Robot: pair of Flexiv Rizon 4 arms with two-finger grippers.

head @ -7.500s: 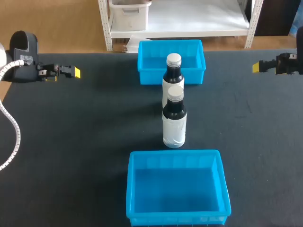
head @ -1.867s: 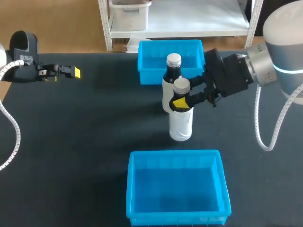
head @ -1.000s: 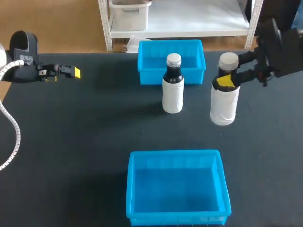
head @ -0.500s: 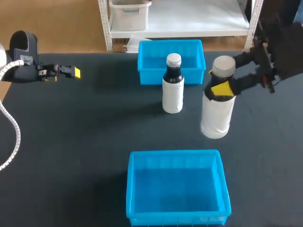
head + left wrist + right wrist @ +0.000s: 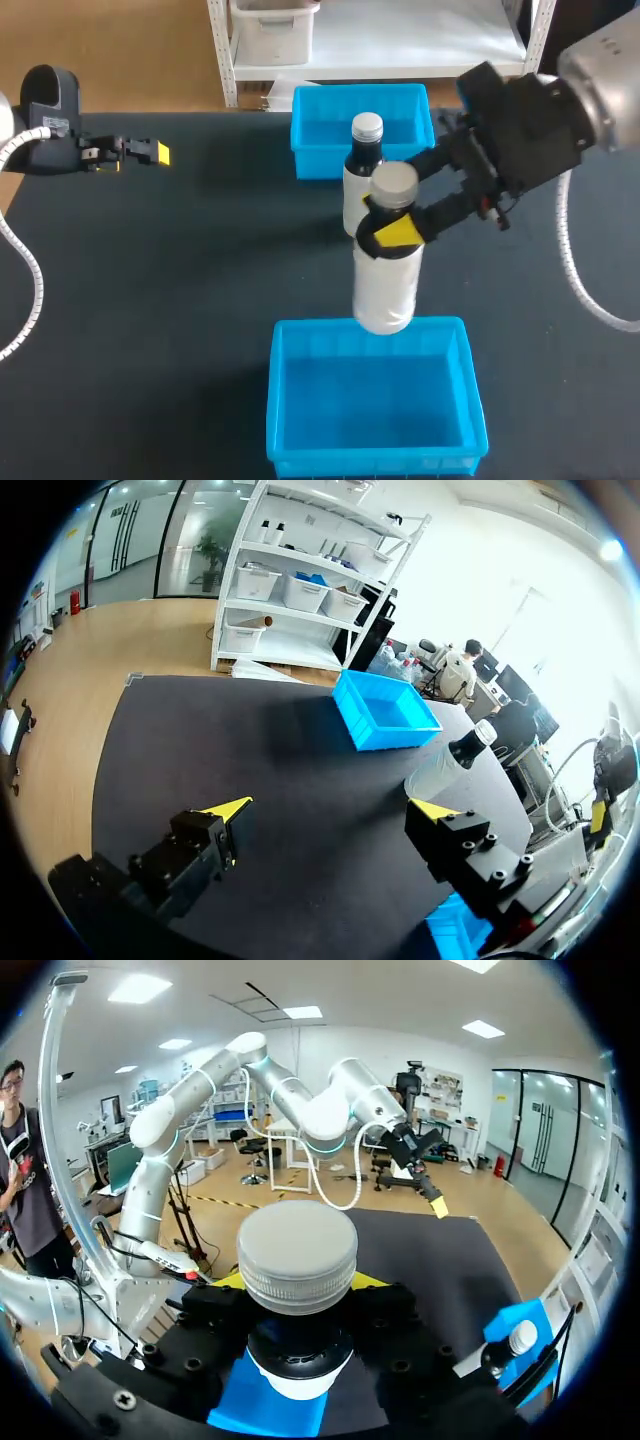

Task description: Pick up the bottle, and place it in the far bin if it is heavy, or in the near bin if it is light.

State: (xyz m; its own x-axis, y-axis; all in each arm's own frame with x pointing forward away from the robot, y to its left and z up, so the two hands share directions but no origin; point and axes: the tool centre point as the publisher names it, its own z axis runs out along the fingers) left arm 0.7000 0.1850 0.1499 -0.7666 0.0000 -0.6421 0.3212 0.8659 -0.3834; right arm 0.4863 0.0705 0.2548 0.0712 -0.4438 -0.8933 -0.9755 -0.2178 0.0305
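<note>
My right gripper (image 5: 388, 222) is shut on the neck of a white-bodied bottle (image 5: 386, 270) with a grey cap. It hangs upright in the air over the far rim of the near blue bin (image 5: 460, 400). In the right wrist view the cap (image 5: 297, 1253) fills the space between the fingers, with the near bin (image 5: 262, 1402) below. A second bottle (image 5: 364, 139) stands on the table in front of the far blue bin (image 5: 318, 130), partly hidden by the held one. My left gripper (image 5: 150, 153) stays at the far left, open and empty (image 5: 335, 807).
The table is a dark mat. The far bin (image 5: 385, 708) lies ahead of my left gripper. The standing bottle (image 5: 505, 1345) and far bin (image 5: 522, 1322) show beside my right gripper. Bare mat lies on both sides of the bins.
My right arm has carried the bottle from the right side back left and toward me, to just above the near bin's far rim. The left arm has not moved.
</note>
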